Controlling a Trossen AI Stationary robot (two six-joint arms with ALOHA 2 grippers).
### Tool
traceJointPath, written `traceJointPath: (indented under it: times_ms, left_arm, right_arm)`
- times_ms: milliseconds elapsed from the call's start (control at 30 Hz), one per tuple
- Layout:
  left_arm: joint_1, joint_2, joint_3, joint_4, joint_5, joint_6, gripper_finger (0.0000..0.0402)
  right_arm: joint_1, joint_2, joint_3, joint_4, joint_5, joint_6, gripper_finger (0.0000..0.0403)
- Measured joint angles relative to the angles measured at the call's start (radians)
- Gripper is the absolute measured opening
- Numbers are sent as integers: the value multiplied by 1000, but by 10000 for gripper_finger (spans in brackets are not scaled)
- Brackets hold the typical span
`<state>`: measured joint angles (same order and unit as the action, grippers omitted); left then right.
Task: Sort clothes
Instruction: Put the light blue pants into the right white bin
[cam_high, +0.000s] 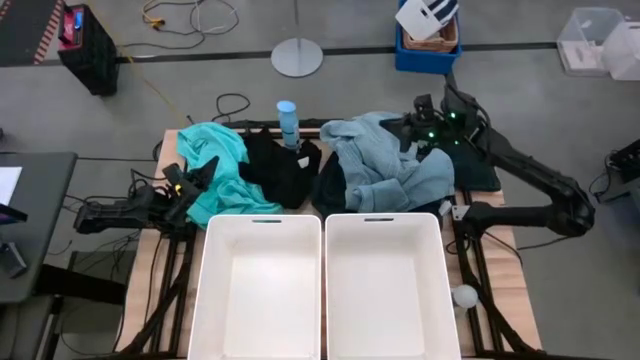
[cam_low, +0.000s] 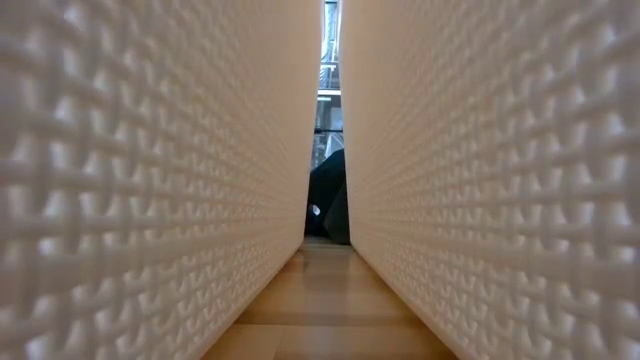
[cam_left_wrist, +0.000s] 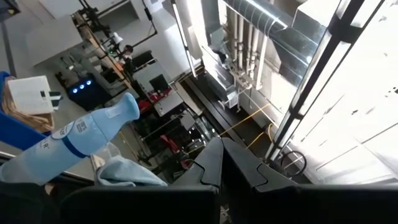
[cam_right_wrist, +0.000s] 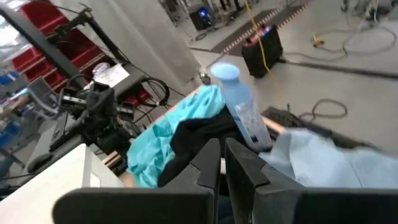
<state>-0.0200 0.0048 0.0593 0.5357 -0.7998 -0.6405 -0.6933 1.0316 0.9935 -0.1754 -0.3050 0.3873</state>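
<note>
— How is the right arm being held?
— It is being stretched over the table's far right corner, its right gripper (cam_high: 418, 135) poised at the pale grey-blue garment (cam_high: 385, 165), jaws nearly closed, nothing seen gripped.
— And the left?
— The left gripper (cam_high: 195, 180) is being kept raised beside the turquoise garment (cam_high: 220, 170), jaws shut, empty. Black clothes (cam_high: 280, 170) are lying between, by the blue bottle (cam_high: 288, 120).
</note>
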Motion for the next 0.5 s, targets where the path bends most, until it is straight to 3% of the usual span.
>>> traceJointPath:
  times_ms: [367,500]
  left_arm:
    - [-1,0,2,-23,38,-60,0]
    - [-1,0,2,-22,37,-60,0]
  right_arm:
    - [1,82,44,-22,1,4,47]
    - [5,130,120,-213,20,-44,71]
